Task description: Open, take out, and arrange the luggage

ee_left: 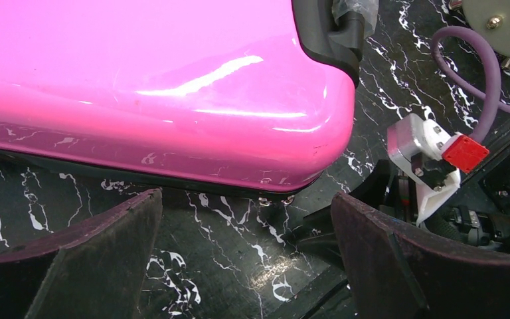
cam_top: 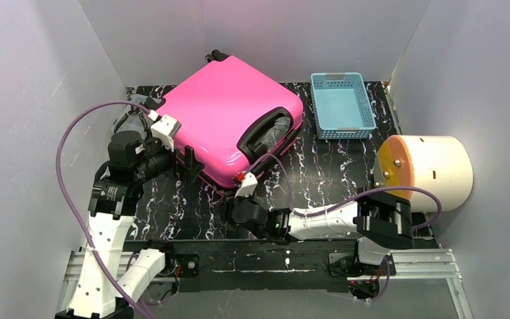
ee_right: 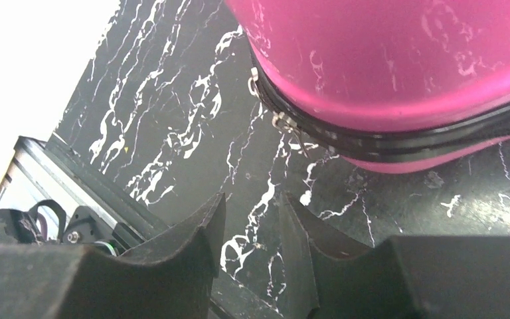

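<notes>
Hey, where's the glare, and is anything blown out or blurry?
Left wrist: a glare streak on the suitcase; left fingers dark and soft up close. Right wrist: picture's top-left corner blown out white, right fingers soft. Top view: sharp, small highlight on the suitcase's near corner.

luggage [ee_left: 172,86] cropped by wrist views, zipper pulls [ee_right: 280,123] tiny, perhaps two

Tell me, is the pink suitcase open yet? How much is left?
Not yet. Nothing looks done: the luggage lies flat, its zipper closed along the near edge. In hand: the right gripper, jaws partly apart and empty, sits just short of the zipper pulls, while the left gripper hangs wide open beside the luggage. Left: unzip, lift the lid, take things out and arrange them.
</notes>
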